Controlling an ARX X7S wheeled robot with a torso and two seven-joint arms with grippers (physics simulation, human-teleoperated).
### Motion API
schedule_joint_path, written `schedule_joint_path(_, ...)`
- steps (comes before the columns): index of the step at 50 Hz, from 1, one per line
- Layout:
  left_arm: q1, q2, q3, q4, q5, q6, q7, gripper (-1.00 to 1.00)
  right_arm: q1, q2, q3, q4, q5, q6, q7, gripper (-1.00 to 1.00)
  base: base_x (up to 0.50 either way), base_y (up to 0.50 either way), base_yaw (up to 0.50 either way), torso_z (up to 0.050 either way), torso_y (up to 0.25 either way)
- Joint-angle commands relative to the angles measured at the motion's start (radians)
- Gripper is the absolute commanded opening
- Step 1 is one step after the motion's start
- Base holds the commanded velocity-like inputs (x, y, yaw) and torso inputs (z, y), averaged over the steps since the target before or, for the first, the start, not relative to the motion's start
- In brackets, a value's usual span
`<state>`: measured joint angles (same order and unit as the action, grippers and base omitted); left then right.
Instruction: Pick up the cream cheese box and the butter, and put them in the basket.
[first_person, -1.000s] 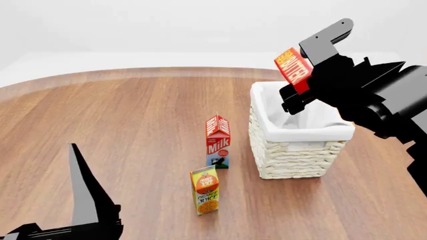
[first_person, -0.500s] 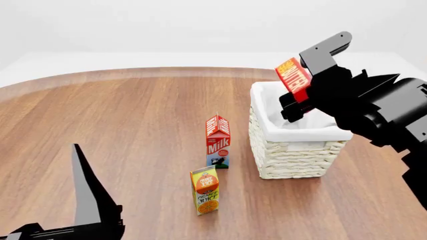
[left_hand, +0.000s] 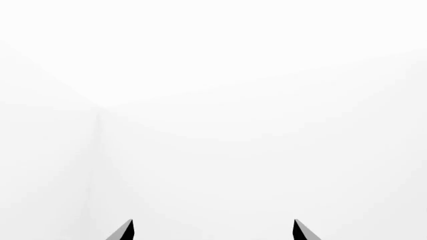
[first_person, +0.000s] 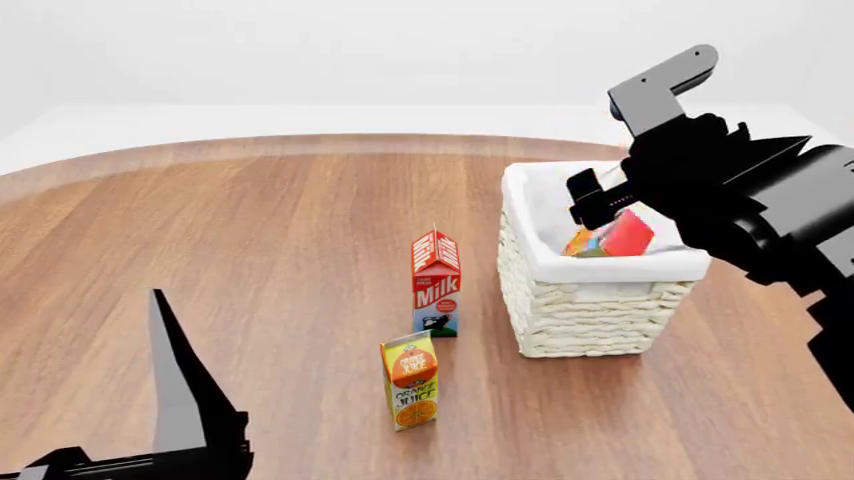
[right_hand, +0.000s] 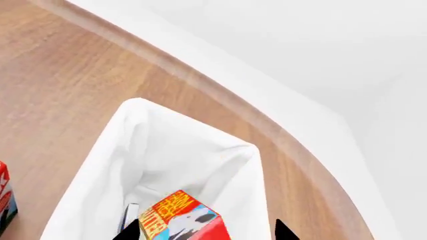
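1. The red-orange rectangular butter box with yellow lettering (first_person: 614, 238) lies tilted inside the white woven wicker basket with cloth lining (first_person: 594, 300).
2. The right gripper (first_person: 638, 140) hovers above the basket, fingers spread and empty.
3. The left gripper (left_hand: 212, 231) is released, facing white background.
4. A red milk carton (first_person: 437, 282) and an orange juice carton (first_person: 411, 381) stand beside the basket on the wooden table (first_person: 240, 250).

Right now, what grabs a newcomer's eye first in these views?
The red-orange butter lies tilted inside the white basket, directly under the right tool, whose jaws stand open and empty. Left of the basket on the wooden table, the red milk carton and the orange juice carton stand upright, the juice nearer the robot.
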<state>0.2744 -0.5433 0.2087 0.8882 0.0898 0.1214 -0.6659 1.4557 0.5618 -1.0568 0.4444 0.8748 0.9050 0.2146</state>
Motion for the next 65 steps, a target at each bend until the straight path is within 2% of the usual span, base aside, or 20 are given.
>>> schedule_joint_path(1, 0.006, 0.016, -0.022, 0.000, 0.020, 0.029, 0.013, 1.00, 0.012, -0.019, 0.030, 0.007, -0.040, -0.004, -0.019, 1.00, 0.00, 0.00, 0.00, 0.000, 0.000)
schedule_joint_path(31, 0.004, 0.015, -0.022, -0.007, 0.017, 0.030, 0.011, 1.00, 0.023, -0.013, 0.034, -0.018, -0.038, 0.006, -0.015, 1.00, 0.00, 0.00, 0.00, 0.000, 0.000)
schedule_joint_path(56, 0.006, 0.016, -0.019, 0.002, 0.024, 0.023, 0.013, 1.00, 0.080, 0.228, 0.243, -0.570, 0.221, 0.173, 0.207, 1.00, 0.00, 0.00, 0.00, 0.000, 0.000)
schedule_joint_path(65, 0.004, 0.015, -0.022, 0.007, 0.025, 0.016, 0.013, 1.00, 0.020, 0.327, 0.334, -0.758, 0.352, 0.170, 0.314, 1.00, 0.00, 0.00, 0.00, 0.000, 0.000)
